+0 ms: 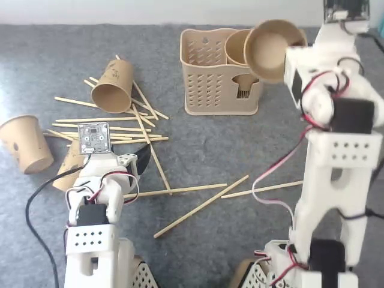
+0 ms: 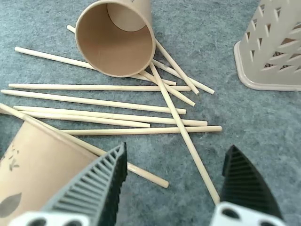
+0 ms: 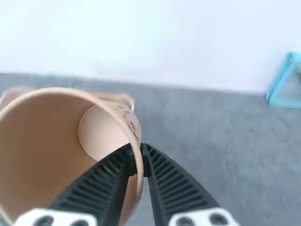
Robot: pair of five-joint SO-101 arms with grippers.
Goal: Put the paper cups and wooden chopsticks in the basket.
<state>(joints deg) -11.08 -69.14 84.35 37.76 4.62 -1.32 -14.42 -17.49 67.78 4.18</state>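
Note:
A beige slotted basket [image 1: 207, 78] stands at the back of the table with one paper cup [image 1: 236, 47] inside it. My right gripper [image 3: 138, 162] is shut on the rim of a second paper cup [image 3: 61, 155], held tilted above the basket's right end [image 1: 271, 48]. My left gripper [image 2: 171, 174] hangs open low over the scattered wooden chopsticks [image 2: 103, 103], with nothing between its fingers. A cup on its side [image 2: 115, 40] lies on top of the chopsticks, and another cup [image 2: 37, 165] lies beside one finger. A further cup [image 1: 25, 144] lies at the far left.
Several more chopsticks [image 1: 201, 204] lie on the grey mat between the two arms. The basket's corner [image 2: 273, 52] stands off to one side of my left gripper. A blue object [image 3: 287, 82] sits at the mat's back edge.

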